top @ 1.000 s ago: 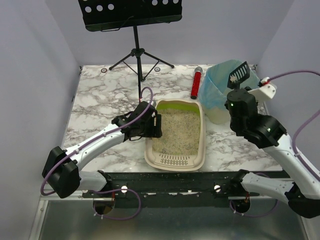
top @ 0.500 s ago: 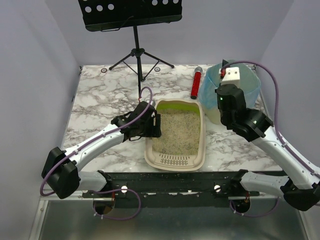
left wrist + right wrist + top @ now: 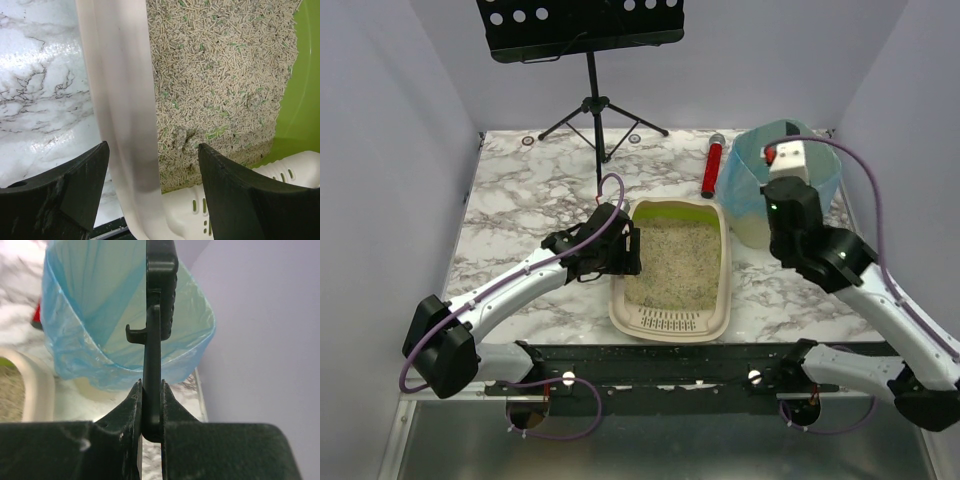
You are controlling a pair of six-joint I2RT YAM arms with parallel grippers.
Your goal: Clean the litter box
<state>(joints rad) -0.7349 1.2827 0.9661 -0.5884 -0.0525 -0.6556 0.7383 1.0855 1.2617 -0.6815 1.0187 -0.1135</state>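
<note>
From above, the left gripper [image 3: 625,250] sits at the left wall of the litter box [image 3: 670,325], about halfway along its length, with the slotted grille end nearer the arm bases than the hand is. The box lies flat on the marbled table [image 3: 520,190]. The right gripper [image 3: 786,160] hangs over the bin [image 3: 748,195] lined with a blue bag, well apart from the box, which lies to that hand's left.

In the left wrist view the fingers [image 3: 65,195] stand wide apart and straddle the box's beige wall [image 3: 125,100]: one outside over the table, the other inside above the granules [image 3: 220,65]. A gap shows on both sides of the wall, so this hand grips nothing. A small lumpy patch [image 3: 184,141] lies just ahead of the inner finger, and what it is I cannot tell.

In the right wrist view the jaws are clamped tight on a black scoop [image 3: 152,340], seen edge-on, which reaches out over the bin's open mouth straight ahead of the hand. Whether the scoop carries anything cannot be seen.

By my reading this is the emptying step of a scooping pass. The litter looks mostly even, but the lumpy patch suggests more sifting may be left, and the scoop is not yet put down
</note>
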